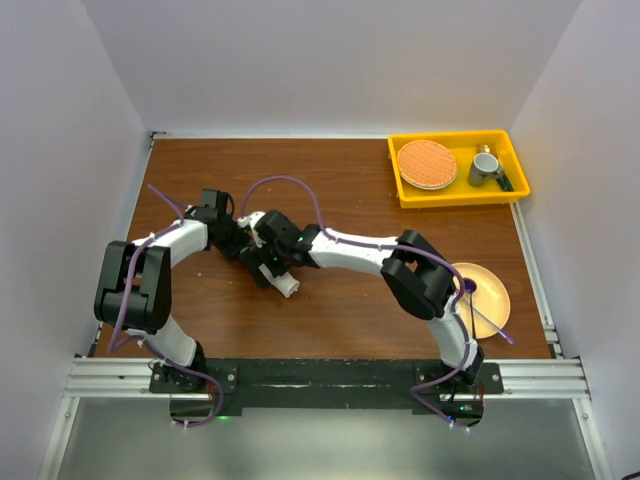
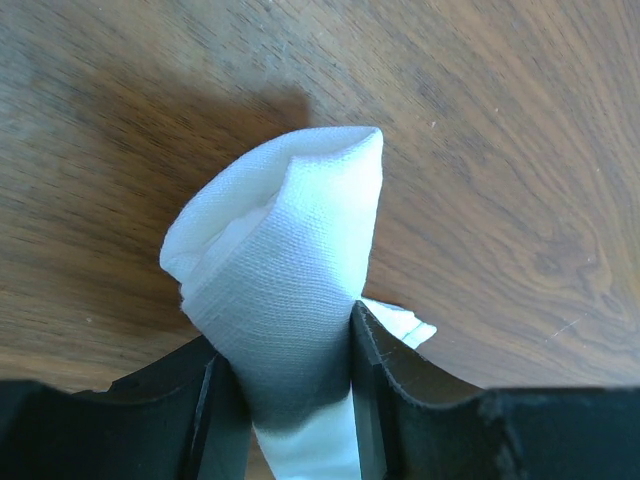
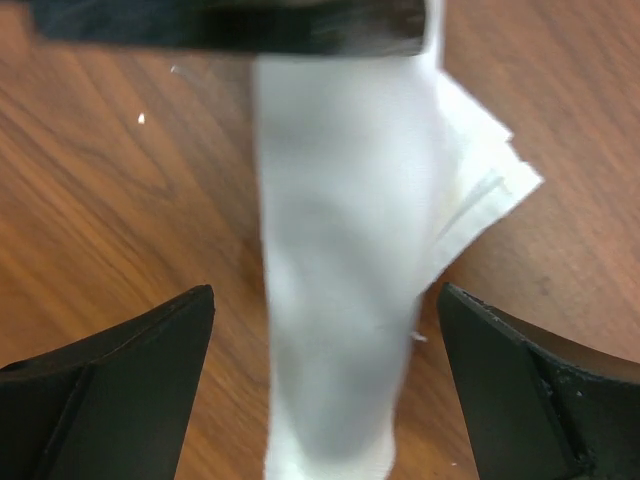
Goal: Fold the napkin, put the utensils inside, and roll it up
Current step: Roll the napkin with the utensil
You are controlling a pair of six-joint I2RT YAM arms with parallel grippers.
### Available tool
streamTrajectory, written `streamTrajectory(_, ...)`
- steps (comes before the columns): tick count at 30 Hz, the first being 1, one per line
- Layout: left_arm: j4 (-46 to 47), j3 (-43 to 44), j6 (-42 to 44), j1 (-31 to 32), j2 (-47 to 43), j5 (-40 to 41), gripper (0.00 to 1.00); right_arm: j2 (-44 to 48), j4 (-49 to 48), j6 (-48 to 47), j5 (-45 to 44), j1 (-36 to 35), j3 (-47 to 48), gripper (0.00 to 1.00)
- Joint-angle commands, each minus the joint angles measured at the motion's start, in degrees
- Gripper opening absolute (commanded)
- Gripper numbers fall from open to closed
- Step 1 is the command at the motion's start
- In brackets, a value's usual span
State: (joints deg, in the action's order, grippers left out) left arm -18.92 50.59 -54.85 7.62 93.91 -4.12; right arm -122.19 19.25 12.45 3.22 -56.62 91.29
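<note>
The napkin [image 1: 286, 285] is rolled into a narrow off-white tube on the wooden table, mostly hidden under the two wrists in the top view. My left gripper [image 2: 290, 400] is shut on one end of the roll [image 2: 285, 270], whose open end points away. My right gripper [image 3: 325, 330] is open, its fingers [image 3: 130, 370] wide on both sides of the roll [image 3: 340, 250], not touching it. Loose layered corners stick out at the roll's right side. The gold fork is not visible; I cannot tell whether it is inside the roll.
A yellow tray [image 1: 458, 195] at the back right holds an orange waffle-patterned disc [image 1: 427, 163] and a grey cup [image 1: 486, 166]. A yellow plate [image 1: 490, 290] with a purple-ended silver utensil [image 1: 478, 305] sits at the right, beside the right arm.
</note>
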Motion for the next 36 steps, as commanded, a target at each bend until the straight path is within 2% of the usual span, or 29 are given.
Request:
streamTrajectory(1, -3.84, -0.4, 1.94, -0.06, 1.89, -0.1, 0.44, -0.58, -1.75, -6.64, -17.36, -5.33, 3.63, 0.98)
streamTrajectory(6, -4.11, 0.04, 2.11, -0.06, 2.07, -1.41, 0.44, -4.8, 0.44, -4.89, -29.75, -7.89, 8.2, 0.97)
streamTrajectory(12, -4.11, -0.93, 2.38, -0.32, 1.19, -1.94, 0.44, -7.09, 0.09, -3.13, -33.72, -7.98, 6.63, 0.82)
streamTrajectory(13, -4.02, -1.02, 2.47, -0.41, 1.1, -2.38, 0.44, -7.18, 0.18, -2.96, -33.72, -7.98, 6.36, 0.8)
streamTrajectory(14, -3.94, -1.1, 2.64, -0.41, 0.93, -2.47, 0.44, -7.36, 0.09, -2.78, -33.55, -7.98, 6.27, 0.71)
streamTrajectory(18, -3.85, -0.75, 4.65, -0.5, -0.13, -1.77, 0.46, -6.92, -0.08, -1.9, -31.09, -7.81, 5.49, 0.54)
streamTrajectory(21, -2.97, -0.31, 8.34, -0.5, -3.28, 0.95, 0.54, -5.61, -0.7, 1.34, -24.25, -6.58, 3.65, 0.35)
streamTrajectory(22, -1.92, -0.66, 9.14, -0.5, -4.69, 2.7, 0.59, -5.08, -2.01, 2.4, -22.32, -6.23, 2.77, 0.34)
streamTrajectory(23, -1.39, -1.19, 9.76, -0.5, -7.22, 3.41, 0.68, -4.55, -2.71, 5.02, -17.42, -5.7, 1.8, 0.33)
streamTrajectory(25, -1.47, -1.19, 11.6, -0.59, -9.26, 5.6, 0.73, -2.8, -6.3, 8.02, -11.35, -3.16, -1.8, 0.32)
streamTrajectory(27, -2.0, -0.75, 12.92, -0.67, -11.46, 6.75, 0.79, -1.74, -10.08, 13.72, -0.54, 0.43, -6.35, 0.32)
streamTrajectory(29, -2.79, -0.93, 13.54, -1.64, -13.48, 7.55, 0.82, -1.03, -15.8, 19.94, 6.41, 2.82, -9.01, 0.32)
streamTrajectory(30, -2.7, -1.28, 13.98, -2.25, -14.27, 7.11, 0.83, -0.94, -17.82, 21.81, 13.32, 5.01, -11.2, 0.32)
streamTrajectory(32, -1.74, -2.59, 14.33, -3.66, -16.47, 4.4, 0.83, -1.82, -24.84, 28.75, 20.73, 7.13, -13.23, 0.32)
streamTrajectory(33, -0.87, -3.12, 14.77, -3.92, -17.17, 2.56, 0.83, -2.26, -28.0, 31.64, 27.21, 9.05, -15.41, 0.32)
streamTrajectory(34, 1.67, -4.35, 14.95, -4.01, -18.14, -1.73, 0.83, -2.78, -34.47, 37.42, 30.32, 9.85, -16.39, 0.33)
streamTrajectory(36, 4.84, -5.41, 14.51, -4.01, -18.06, -6.93, 0.82, -5.5, -40.83, 42.98, 35.07, 11.52, -18.24, 0.34)
